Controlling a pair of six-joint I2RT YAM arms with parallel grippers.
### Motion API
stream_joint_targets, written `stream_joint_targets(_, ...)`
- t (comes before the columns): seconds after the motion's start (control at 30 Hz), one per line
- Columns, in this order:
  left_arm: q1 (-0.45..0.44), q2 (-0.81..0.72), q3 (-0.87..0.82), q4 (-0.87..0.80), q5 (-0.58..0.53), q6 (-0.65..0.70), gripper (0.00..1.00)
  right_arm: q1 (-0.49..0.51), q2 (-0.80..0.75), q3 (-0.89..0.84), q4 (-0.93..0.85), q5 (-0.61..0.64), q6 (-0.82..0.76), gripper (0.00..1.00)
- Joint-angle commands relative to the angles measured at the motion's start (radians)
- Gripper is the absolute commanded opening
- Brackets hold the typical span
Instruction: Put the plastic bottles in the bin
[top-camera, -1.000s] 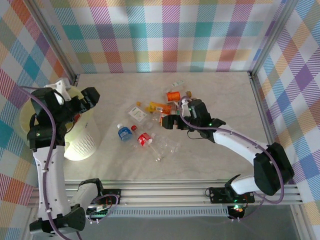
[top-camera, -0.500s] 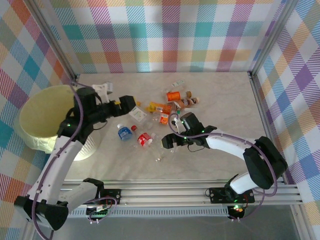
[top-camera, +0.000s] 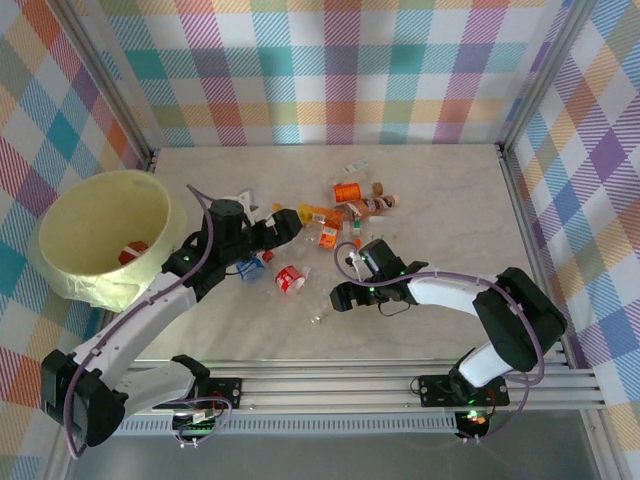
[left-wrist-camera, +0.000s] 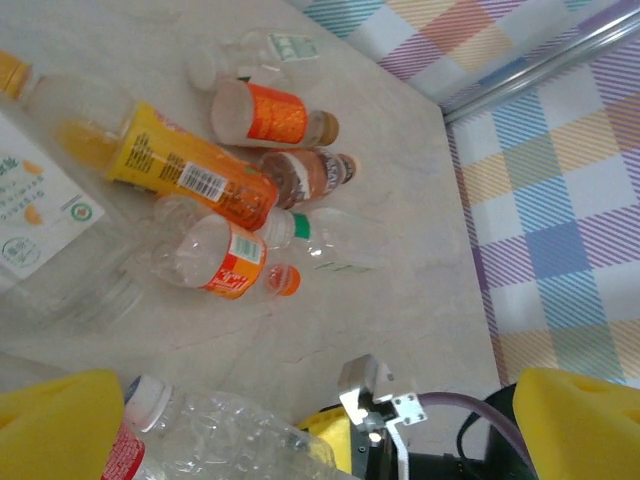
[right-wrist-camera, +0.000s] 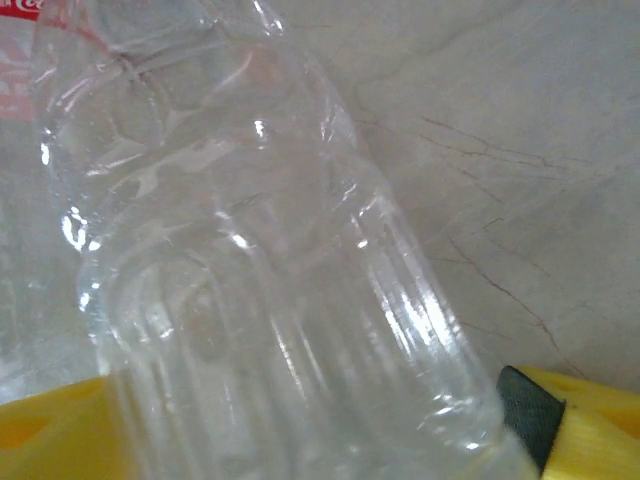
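Several plastic bottles lie mid-table: an orange-labelled one (top-camera: 346, 190) (left-wrist-camera: 270, 112), a yellow-orange one (top-camera: 315, 213) (left-wrist-camera: 180, 165), a brown one (top-camera: 378, 203) (left-wrist-camera: 305, 175) and a blue-labelled one (top-camera: 250, 268). A crushed clear bottle with a red label (top-camera: 289, 279) (right-wrist-camera: 260, 280) (left-wrist-camera: 220, 430) lies nearer. My right gripper (top-camera: 340, 297) (right-wrist-camera: 300, 450) is open, one yellow finger on each side of that bottle's base end. My left gripper (top-camera: 283, 225) (left-wrist-camera: 320, 440) hovers open beside the pile. The pale yellow bin (top-camera: 60, 270) stands at the left with something red inside.
A large clear bottle with a white label (left-wrist-camera: 40, 230) lies under my left gripper's left side. A small clear container (top-camera: 357, 166) sits behind the pile. Metal frame rails (top-camera: 525, 200) and plaid walls border the table. Bare marble lies to the right.
My left arm swung from over the bin rightward to the bottle pile. My right gripper moved from the pile toward the near edge, onto the crushed clear bottle.
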Motion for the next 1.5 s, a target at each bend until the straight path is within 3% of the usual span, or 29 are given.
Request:
stream_joint_targets(0.0, -0.016, 0.013, -0.012, 0.071, -0.050, -0.062, 1.00, 0.011, 0.001, -0.027, 0.049, 0.040, 0.018, 0.83)
stream_joint_targets(0.2, -0.019, 0.032, -0.004, 0.075, -0.070, -0.054, 1.00, 0.011, -0.050, -0.061, 0.117, 0.118, 0.047, 0.68)
stream_joint_targets(0.43, -0.022, 0.059, -0.002, 0.088, -0.069, -0.060, 1.00, 0.011, -0.132, -0.071, 0.150, 0.183, 0.065, 0.61)
stream_joint_targets(0.73, -0.034, 0.105, -0.028, 0.233, 0.005, -0.061, 1.00, 0.011, -0.248, -0.071, 0.360, 0.149, 0.139, 0.60)
stream_joint_targets(1.3, -0.067, 0.217, -0.008, 0.451, 0.148, -0.067, 1.00, 0.017, -0.161, 0.012, 0.660, -0.065, 0.261, 0.62)
stream_joint_targets(1.4, -0.076, 0.216, -0.007, 0.451, 0.150, -0.057, 0.96, 0.018, -0.144, 0.016, 0.715, -0.092, 0.301, 0.62)
stream_joint_targets(1.47, -0.077, 0.214, -0.006, 0.451, 0.154, -0.051, 0.85, 0.017, -0.132, 0.020, 0.725, -0.101, 0.317, 0.63)
